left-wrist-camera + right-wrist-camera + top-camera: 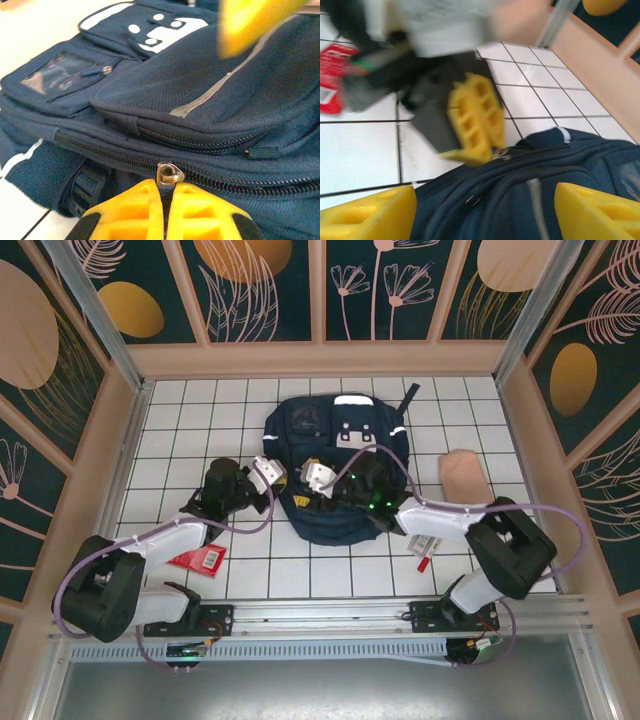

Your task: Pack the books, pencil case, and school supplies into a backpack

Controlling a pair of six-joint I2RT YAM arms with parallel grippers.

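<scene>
Top external view puts the backpack [322, 430] flat in the middle of the white tiled table [180, 400]. It's zipped up as far as I can tell, so my read is we're at the very first step: getting the main compartment open before anything goes in. Left wrist view is the money shot: the left gripper [166, 189] has its yellow fingers closed with a small gap between them, with the little metal zipper pull [169, 173] poking out right at the tips, so it looks pinched. Over on the right wrist view, the right gripper [480, 215] hangs just over the backpack with its jaws spread wide and nothing in them. Next move, I'd guess, is dragging that pull along the track. The open gripper probably needs to press the fabric down, or the whole soft bag just slides along with it. The bag is navy woven nylon with a meshy padded front panel, a pale reflective stripe [205, 95], a clear window pocket [55, 70] and chunky coil zippers. Just off the backpack's right side sits the pencil case [460, 472], a soft lumpy peach pouch. Near-left of the backpack, well apart, lies the flat red booklet [200, 558] with its white barcode label. Near-right, partly under the arm, are the slim pen [424, 562] and the flat whitish packet [434, 542].
</scene>
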